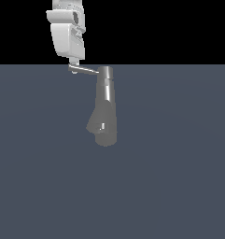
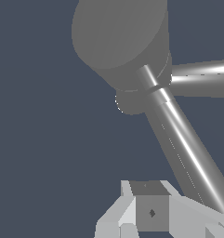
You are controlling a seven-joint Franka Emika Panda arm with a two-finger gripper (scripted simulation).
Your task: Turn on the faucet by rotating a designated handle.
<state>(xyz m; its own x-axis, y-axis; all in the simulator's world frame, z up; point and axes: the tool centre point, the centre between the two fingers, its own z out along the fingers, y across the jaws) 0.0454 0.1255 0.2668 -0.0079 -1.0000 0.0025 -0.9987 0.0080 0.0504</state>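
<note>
Grey metal faucet point(image 1: 105, 109), upright; thin handle point(image 1: 86, 70) sticks sideways from its cap. Gripper point(image 1: 74, 64) at the handle tip, finger gap unreadable.

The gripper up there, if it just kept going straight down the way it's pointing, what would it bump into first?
Most likely the handle: the gripper hangs right over the rod's free end, apparently touching it. Depth is uncertain.

A flat, dark blue-grey floor point(image 1: 179, 186) fills the low part of the exterior view. Above it is plain black background point(image 1: 170, 28).
</note>
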